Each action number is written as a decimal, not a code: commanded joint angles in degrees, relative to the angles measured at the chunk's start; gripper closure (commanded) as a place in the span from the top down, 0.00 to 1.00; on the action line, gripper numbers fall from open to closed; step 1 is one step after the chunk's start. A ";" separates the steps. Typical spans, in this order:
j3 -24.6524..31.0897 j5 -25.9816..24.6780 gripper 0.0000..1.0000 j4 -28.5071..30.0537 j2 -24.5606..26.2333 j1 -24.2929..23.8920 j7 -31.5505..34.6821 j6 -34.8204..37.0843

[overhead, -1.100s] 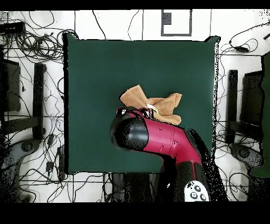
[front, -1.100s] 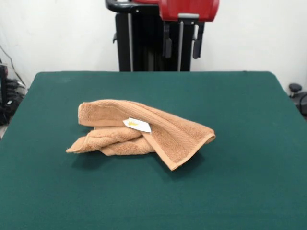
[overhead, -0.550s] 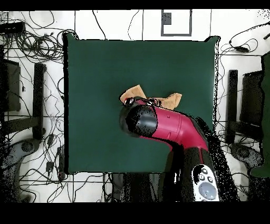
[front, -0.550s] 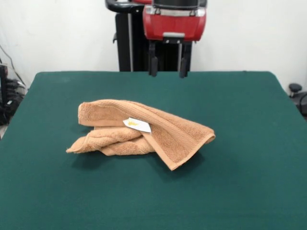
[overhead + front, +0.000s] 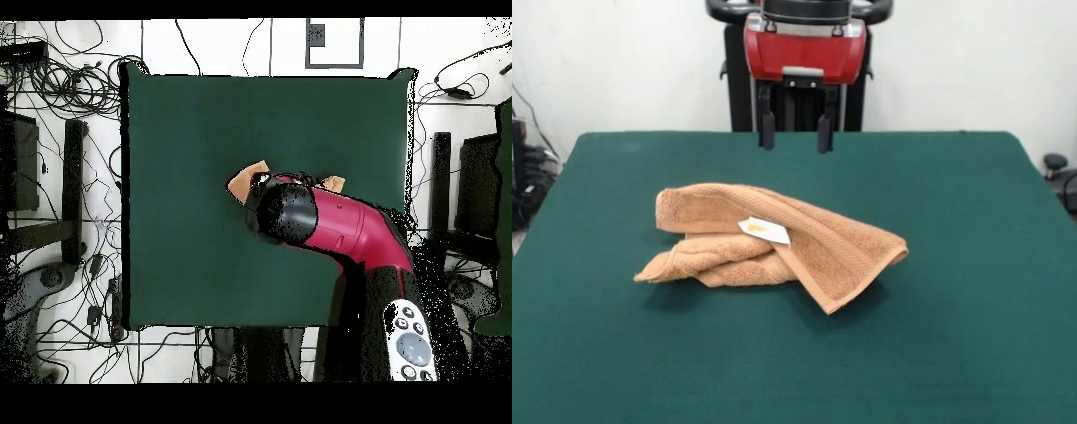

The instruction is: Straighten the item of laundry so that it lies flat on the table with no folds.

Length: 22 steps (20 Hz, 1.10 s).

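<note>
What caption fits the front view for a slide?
Open gripper hangs above a crumpled, folded orange towel on the green table.

you are looking straight down on the table (image 5: 190,200), a dark green rectangle. the red and black arm (image 5: 335,225) reaches in from the table's lower right edge and ends in a rounded black head near the table's middle. the arm covers most of the towel (image 5: 243,181); you see only a light-brown corner poking out at the head's upper left and a smaller scrap (image 5: 333,183) at its upper right. the gripper itself is hidden beneath the arm. tangled cables (image 5: 60,90) lie on the white floor left of the table. a grey square marker (image 5: 334,42) sits just beyond the table's top edge.
</note>
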 commanded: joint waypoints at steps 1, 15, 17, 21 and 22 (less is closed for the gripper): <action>4.39 -1.43 1.00 -9.32 2.31 2.14 2.23 15.01; 5.25 -1.56 1.00 -14.44 5.29 2.10 2.32 17.37; 5.27 -1.68 1.00 -14.62 5.73 2.07 2.30 16.60; 5.18 -1.78 1.00 -16.55 7.03 2.27 2.59 16.88; 5.07 -1.77 1.00 -17.06 7.23 2.43 2.72 17.39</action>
